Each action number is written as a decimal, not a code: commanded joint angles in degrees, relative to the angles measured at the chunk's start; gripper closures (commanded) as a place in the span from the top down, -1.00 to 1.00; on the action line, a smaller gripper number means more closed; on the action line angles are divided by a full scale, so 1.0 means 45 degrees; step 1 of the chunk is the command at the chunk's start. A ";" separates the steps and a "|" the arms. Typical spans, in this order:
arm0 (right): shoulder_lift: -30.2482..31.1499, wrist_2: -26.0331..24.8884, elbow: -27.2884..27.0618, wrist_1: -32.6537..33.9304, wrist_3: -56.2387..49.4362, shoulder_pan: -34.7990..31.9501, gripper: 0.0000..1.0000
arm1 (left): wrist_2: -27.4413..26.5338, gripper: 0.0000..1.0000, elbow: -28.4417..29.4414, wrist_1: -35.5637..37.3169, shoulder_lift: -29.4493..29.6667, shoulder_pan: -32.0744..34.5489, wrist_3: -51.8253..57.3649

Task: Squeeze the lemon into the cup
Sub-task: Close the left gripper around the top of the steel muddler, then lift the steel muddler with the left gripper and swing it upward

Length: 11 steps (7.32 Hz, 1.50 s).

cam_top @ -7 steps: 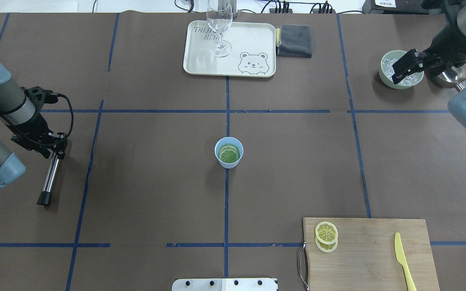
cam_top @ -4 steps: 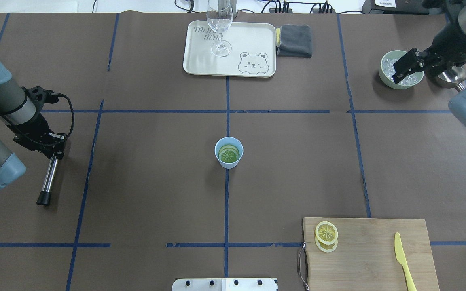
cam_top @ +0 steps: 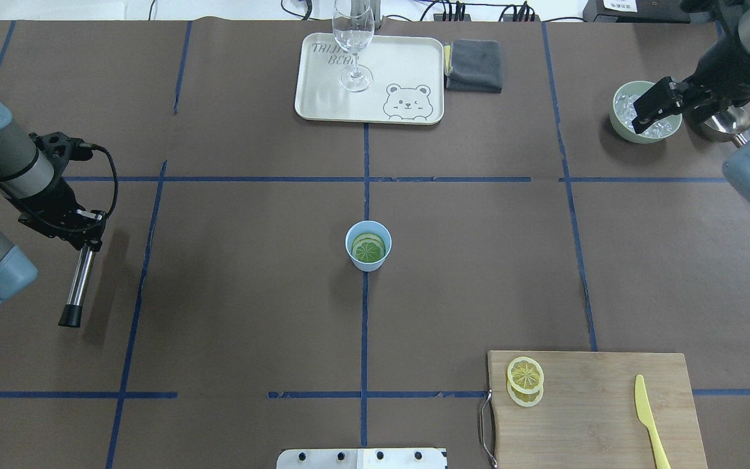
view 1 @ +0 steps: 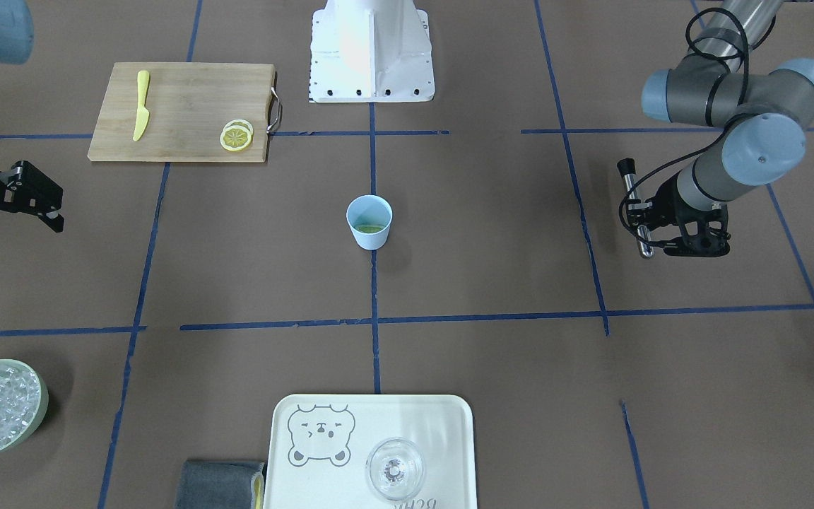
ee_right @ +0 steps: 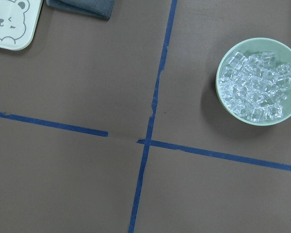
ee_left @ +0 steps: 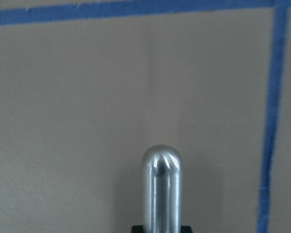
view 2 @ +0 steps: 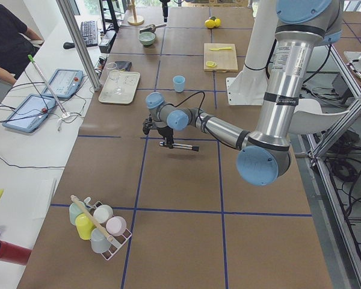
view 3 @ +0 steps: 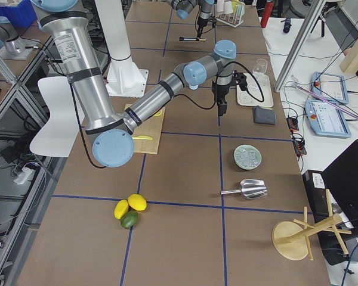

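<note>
- The cup (cam_top: pixel 368 245) stands upright on the desk (cam_top: pixel 251 260), at the centre of the overhead view, on a blue tape line.
- Lemon slices (cam_top: pixel 368 249) lie flat inside the cup, overlapping. They look greenish against its blue wall.
- Two more slices (cam_top: pixel 525 376) lie stacked and slightly offset on a wooden cutting board (cam_top: pixel 596 410) at the lower right of the overhead view, near its metal handle.
- A yellow toy knife (cam_top: pixel 647 413) lies on the same board, well apart from those slices.
- The left claw (cam_top: pixel 92 240), at the left edge of the overhead view, is clamped on a metal rod (cam_top: pixel 79 283). The rod is held above the desk, its black cap pointing towards the bottom of the frame.
- The right claw (view 1: pixel 17 230) is at the upper right of the overhead view. Its fingers stand apart with nothing between them.
- It hangs over bare desk beside a pale-green bowl (ee_right: pixel 219 85) filled with ice (ee_right: pixel 257 85).
- A cream tray (cam_top: pixel 401 65) with a bear drawing sits at the top centre of the overhead view and carries a clear stemmed glass (cam_top: pixel 353 39).
- A folded grey cloth (cam_top: pixel 474 65) lies just beside the tray.
</note>
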<state>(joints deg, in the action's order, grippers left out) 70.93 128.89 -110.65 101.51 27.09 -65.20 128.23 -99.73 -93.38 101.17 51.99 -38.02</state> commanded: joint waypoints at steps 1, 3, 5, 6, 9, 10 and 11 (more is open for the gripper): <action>0.0000 0.0069 0.0058 0.0000 0.0054 0.0017 1.00 | -0.1903 -1.00 -0.2630 0.0458 0.0074 0.0608 -0.0047; -0.0020 0.0088 0.0078 0.0000 0.0093 0.0017 1.00 | -0.2869 -1.00 -0.3771 0.0573 0.0911 0.0962 -0.0533; -0.0020 0.0321 0.0078 0.0000 0.0094 0.0036 1.00 | -0.4342 -1.00 -0.4589 0.0632 0.2024 0.1356 -0.2124; -0.0020 0.0438 0.0078 0.0000 0.0094 0.0036 1.00 | -0.4915 -1.00 -0.4711 0.0614 0.2705 0.1298 -0.3336; -0.0020 0.0595 0.0020 0.0000 0.0211 0.0017 1.00 | -0.9336 -1.00 -0.5668 0.0496 0.2751 -0.2104 -0.7021; -0.0001 0.0596 0.0039 0.0000 0.0211 0.0017 1.00 | -1.1114 -1.00 -0.5746 0.0496 0.2751 -0.3474 -0.8548; 0.0019 0.0596 0.0039 0.0020 0.0211 0.0017 1.00 | -1.2620 -1.00 -0.5844 0.0496 0.2751 -0.4339 -0.9201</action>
<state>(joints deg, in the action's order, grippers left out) 70.92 131.50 -110.48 101.53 28.02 -65.12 80.44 -125.44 -91.13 113.51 38.54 -73.68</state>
